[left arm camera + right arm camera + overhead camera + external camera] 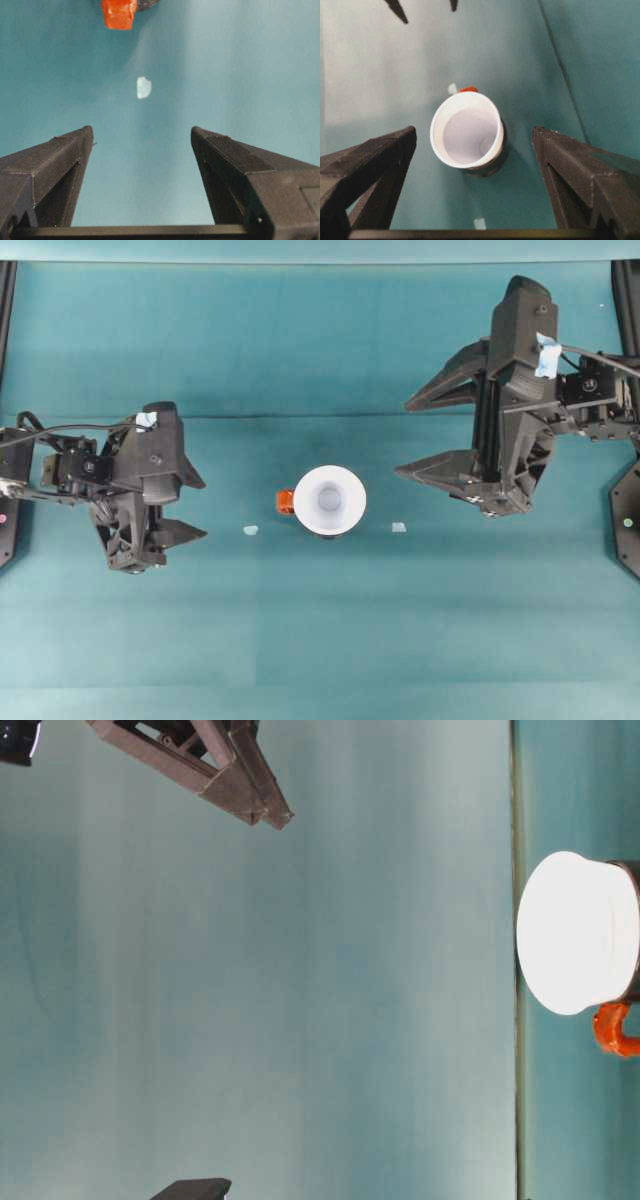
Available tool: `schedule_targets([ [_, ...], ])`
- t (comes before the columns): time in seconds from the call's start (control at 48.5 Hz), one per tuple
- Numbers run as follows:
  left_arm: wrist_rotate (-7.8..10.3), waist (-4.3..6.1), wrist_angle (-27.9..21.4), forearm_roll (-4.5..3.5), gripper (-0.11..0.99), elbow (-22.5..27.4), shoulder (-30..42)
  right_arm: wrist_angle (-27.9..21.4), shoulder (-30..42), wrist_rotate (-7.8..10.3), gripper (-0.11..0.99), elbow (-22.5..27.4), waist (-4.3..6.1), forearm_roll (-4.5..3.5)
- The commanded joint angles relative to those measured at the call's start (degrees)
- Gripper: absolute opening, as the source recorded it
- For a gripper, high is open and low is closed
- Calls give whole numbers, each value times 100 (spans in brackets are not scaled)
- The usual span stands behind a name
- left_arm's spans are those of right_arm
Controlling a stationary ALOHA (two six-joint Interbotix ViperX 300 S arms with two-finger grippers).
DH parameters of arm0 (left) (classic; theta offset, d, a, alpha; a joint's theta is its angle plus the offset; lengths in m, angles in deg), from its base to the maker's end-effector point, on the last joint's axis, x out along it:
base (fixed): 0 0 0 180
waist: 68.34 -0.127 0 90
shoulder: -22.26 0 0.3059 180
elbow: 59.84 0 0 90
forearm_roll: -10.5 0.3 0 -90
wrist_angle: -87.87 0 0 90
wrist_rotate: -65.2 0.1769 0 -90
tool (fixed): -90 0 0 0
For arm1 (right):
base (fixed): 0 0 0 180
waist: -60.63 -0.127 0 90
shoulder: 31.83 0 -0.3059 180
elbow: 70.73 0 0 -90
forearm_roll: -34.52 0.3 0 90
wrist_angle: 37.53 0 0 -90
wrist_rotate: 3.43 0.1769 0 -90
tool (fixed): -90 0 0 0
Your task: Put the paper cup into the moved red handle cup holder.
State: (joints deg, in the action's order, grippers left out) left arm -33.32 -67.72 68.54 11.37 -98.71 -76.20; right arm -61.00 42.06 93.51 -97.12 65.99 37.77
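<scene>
Bare counter [320, 640] is seen all around the cup [329, 500] seated in the holder [287, 502]. Only two small white scraps [250, 530] lie beside it, between it and each end effector.

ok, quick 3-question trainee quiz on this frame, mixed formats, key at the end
1. True or false: the paper cup sits inside the red handle cup holder.
2. Multiple choice: the left pincer is A) shut on the cup, B) open and empty, C) shut on the handle.
3. Fill in: in the overhead view, the holder's handle points toward the ___ pincer, away from the right pincer.

Key: 1 true; 2 B; 3 left.
</scene>
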Motion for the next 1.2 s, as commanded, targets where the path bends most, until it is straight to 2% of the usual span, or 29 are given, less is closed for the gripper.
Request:
schedule_targets([
  [0.0, 18, 0, 26, 18, 85, 88, -26, 53, -70, -18, 73, 53, -9, -9],
  [0.763, 18, -9, 35, 18, 85, 79, -26, 53, -62, -9, 73, 35, 18, 0],
  [1.175, 0, -9, 26, 18, 85, 97, 9, 44, -26, -9, 73, 35, 88, -9],
])
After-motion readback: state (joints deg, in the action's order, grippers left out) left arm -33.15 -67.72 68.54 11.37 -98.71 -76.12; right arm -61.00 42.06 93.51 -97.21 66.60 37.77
